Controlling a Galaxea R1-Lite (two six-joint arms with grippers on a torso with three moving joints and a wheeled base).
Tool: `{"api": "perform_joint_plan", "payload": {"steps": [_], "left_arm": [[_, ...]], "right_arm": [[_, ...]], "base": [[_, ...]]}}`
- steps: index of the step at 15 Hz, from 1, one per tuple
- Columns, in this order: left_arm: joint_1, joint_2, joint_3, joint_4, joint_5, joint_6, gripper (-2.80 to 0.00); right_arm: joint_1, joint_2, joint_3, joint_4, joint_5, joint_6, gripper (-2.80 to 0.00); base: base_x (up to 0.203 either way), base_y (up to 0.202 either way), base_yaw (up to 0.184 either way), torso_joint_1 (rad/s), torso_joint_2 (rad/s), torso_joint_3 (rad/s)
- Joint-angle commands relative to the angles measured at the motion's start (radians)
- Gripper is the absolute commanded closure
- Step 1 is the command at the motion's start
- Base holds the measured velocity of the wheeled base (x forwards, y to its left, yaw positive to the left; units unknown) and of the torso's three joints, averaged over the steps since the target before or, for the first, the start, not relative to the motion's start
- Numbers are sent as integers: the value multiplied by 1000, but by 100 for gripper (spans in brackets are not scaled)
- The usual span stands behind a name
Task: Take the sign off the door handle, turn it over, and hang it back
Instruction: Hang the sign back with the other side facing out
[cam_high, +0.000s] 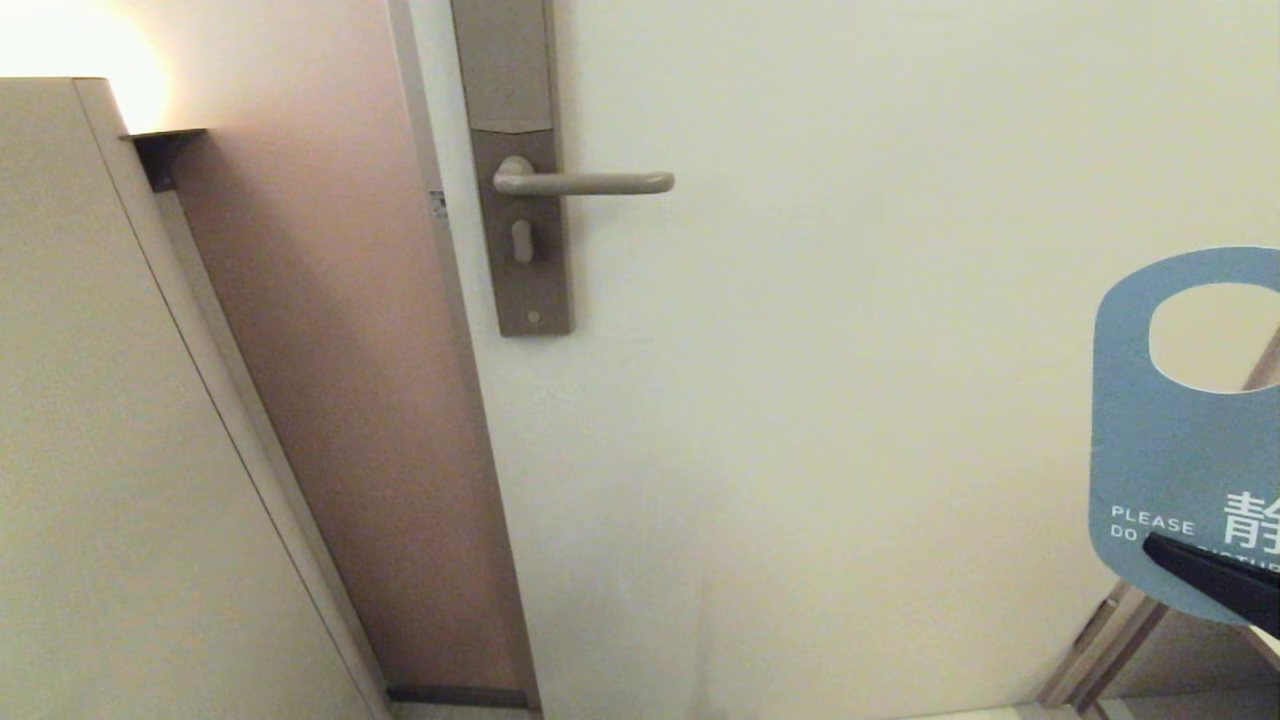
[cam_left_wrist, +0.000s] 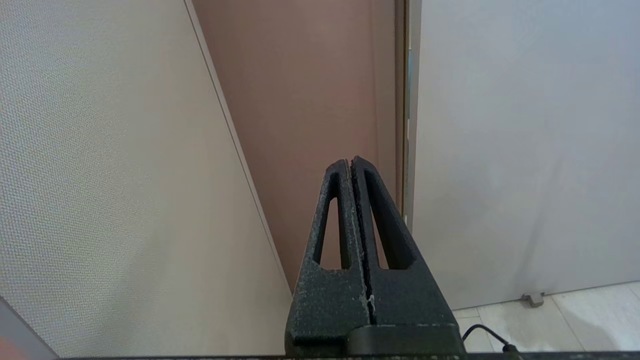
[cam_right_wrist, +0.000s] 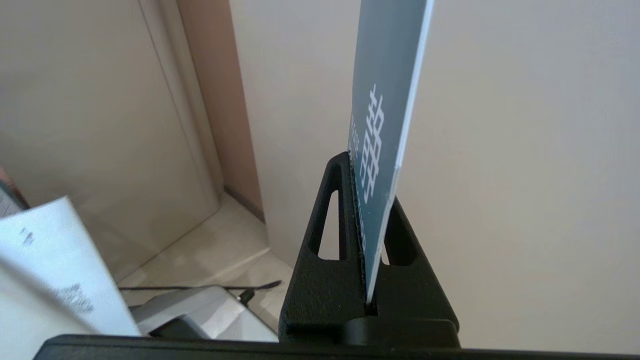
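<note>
Holding: the right gripper (cam_right_wrist: 372, 220) is clamped on the lower end of the sign (cam_high: 1165, 440), the card standing upright between its fingers (cam_right_wrist: 330, 220) with the hole end on top.
Sign place: at about 4 o'clock in the head view, half cut off by the edge, well apart from the door handle (cam_high: 590, 183), which sits at about 11 o'clock.
Face showing: the blue side with "PLEASE DO" and white characters faces the head camera; the other face is not visible.
Handle: the lever is bare and level, its free end pointing toward 3 o'clock, on a tall plate (cam_high: 525, 240) with a keyhole.
Left gripper (cam_left_wrist: 352, 165): fingers pressed together on nothing, parked low near the door frame (cam_left_wrist: 405, 100) and idle.
Stage: by my judgement the sign is off and the rehang is pending; whether the flip is done I cannot tell.
Risk, slip: the hold is only on the thin bottom edge, so the card may pivot or slide out during a turn or a fast swing.
Risk, miss: the hole must thread over the lever's free end; a tilted card would likely strike the lever and bend or be knocked loose.
Risk, wrong face: hanging it without a true half turn would leave the same side outward.
Risk, door: pushing the card flat against the door (cam_high: 900, 400) could flex it.
</note>
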Motion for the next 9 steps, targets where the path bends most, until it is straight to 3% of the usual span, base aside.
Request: {"api": "perform_joint_plan", "payload": {"steps": [1, 5, 9], "left_arm": [[0, 1, 0, 0, 0, 0, 0], [0, 1, 0, 0, 2, 0, 0], [1, 1, 0, 0, 0, 0, 0]], "right_arm": [[0, 79, -18, -41, 0, 0, 0], [-2, 241, -99, -184, -4, 1, 0], [-2, 337, -204, -210, 2, 3, 0]], "base": [[0, 0, 0, 0, 0, 0], [0, 0, 0, 0, 0, 0], [0, 0, 0, 0, 0, 0]]}}
